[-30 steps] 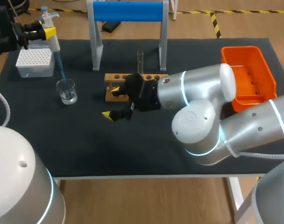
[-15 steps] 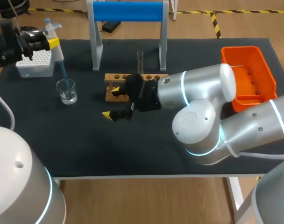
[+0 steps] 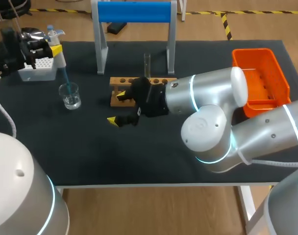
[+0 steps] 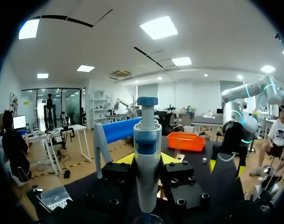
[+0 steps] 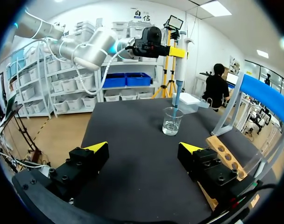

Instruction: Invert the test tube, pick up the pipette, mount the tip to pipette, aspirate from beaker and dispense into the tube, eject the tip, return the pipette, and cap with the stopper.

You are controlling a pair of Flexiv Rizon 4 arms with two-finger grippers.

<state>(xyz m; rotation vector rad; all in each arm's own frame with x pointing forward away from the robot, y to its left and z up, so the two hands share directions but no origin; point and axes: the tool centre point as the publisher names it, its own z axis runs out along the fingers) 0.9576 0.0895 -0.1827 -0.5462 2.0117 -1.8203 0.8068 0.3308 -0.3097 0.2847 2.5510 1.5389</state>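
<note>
While the blue tip (image 3: pixel 64 77) reaches down into the beaker (image 3: pixel 70 96), my left jaws are closed on the pipette (image 3: pixel 57 49). One yellow-tipped finger presses each side of its body below the plunger head. My left arm (image 3: pixel 9 51) enters at the far left corner of the surface (image 3: pixel 90 156) and carries the pipette near upright, just beside the tip box (image 3: pixel 36 68).

Handling, as a judgement:
- The pipette is light, rigid and smooth, so a grip on the mid-body leaves the plunger free.
- The beaker is thin glass and likely to tip if the tip drags on its rim. Withdraw vertically.

Further right, the test tube (image 3: pixel 147 64) stands upright in the wooden rack (image 3: pixel 159 81). It is fragile and narrow-mouthed, so dispensing calls for careful centring. My right jaws are wide open and hold nothing. They hover just in front of the rack, fingers pointing left, with the forearm reaching in from the right.
</note>
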